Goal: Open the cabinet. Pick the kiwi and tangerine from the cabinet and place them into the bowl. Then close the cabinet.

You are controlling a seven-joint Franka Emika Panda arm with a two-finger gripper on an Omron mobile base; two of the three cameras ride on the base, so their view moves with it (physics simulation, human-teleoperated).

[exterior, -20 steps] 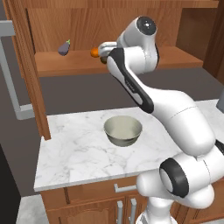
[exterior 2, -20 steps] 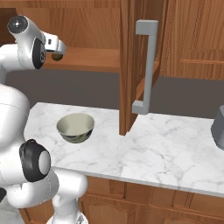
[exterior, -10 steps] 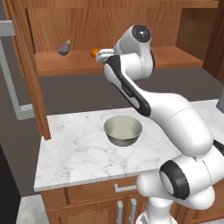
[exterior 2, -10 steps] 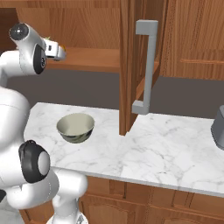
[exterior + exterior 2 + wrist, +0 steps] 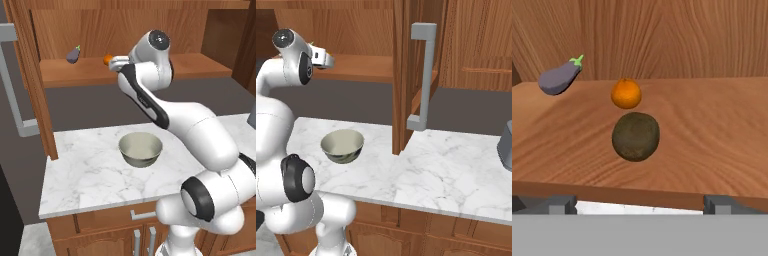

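I have the cabinet (image 5: 30,75) doors open, and my gripper (image 5: 637,204) sits at the front edge of the wooden shelf (image 5: 712,135) with its jaws spread wide and nothing in them.

In the hand view the kiwi (image 5: 636,136) is dead ahead, about at the middle, near the front edge of the shelf. The tangerine (image 5: 626,93) is just behind it at 12 o'clock, very close. I cannot tell if the two fruits touch. The purple eggplant (image 5: 559,78) lies off at 10 o'clock, and I leave it alone.

I think the step now is to grab the kiwi first, since it is nearest. To do it well I should go straight in, keeping the kiwi midway between my two fingertips (image 5: 557,204). I should stop before I bump the tangerine, or it may roll to the back. Then I close softly, because the kiwi is round and could pop out.

The bowl (image 5: 140,149) waits on the marble counter (image 5: 90,175) below the shelf, at about 6 o'clock from the gripper in the left base view. It looks empty, so both fruits are left to move.
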